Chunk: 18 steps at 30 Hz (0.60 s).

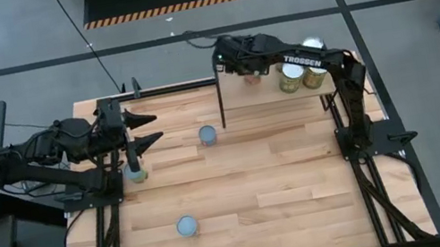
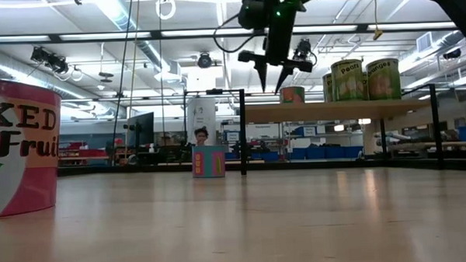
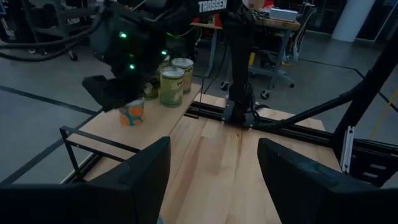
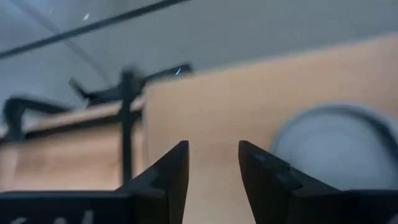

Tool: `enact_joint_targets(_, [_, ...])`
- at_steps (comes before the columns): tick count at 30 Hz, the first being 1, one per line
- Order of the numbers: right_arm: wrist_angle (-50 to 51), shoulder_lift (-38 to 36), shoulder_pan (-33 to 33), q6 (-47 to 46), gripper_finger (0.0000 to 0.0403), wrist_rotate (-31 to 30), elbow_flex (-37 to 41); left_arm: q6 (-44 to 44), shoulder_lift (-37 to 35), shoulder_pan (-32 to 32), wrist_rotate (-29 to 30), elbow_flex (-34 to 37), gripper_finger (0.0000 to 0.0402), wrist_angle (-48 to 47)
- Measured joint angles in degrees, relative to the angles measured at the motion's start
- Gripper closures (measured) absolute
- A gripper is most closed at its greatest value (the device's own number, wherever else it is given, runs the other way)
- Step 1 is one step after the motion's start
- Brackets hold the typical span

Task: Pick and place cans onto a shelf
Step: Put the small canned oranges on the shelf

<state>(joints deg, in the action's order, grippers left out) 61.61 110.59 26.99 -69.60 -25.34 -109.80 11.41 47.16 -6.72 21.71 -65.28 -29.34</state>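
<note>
Over the shelf, right gripper hangs w/ fingers spread, holding nothing, an orange-red can just beside its tips; cans look stiff, light, prob. slippery, so grip mid-wall; left gripper waits open.

Open tabletop centre and 5 o'clock.
Blocked at 1 o'clock by shelf, cans; lone cans mid-table.
</note>
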Motion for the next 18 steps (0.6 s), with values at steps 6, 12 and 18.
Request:
enact_joint_targets(6, [0.71, -0.36, 1.87, 8.97, 0.0266, 1.32, -2.1, 1.5, 0.0, 0.0, 0.0, 0.0, 0.0155, -0.12])
enact_joint_targets(12, [10.11, -0.81, 1.26, 15.6, 0.0278, -1.18, -7.23, 1.5, 0.0, 0.0, 0.0, 0.0, 0.0155, -0.15])
enact_joint_targets(18, [17.47, -0.74, 1.12, 19.06, 0.0287, -0.47, -6.11, 1.44, 0.0, 0.0, 0.0, 0.0, 0.0155, -0.15])
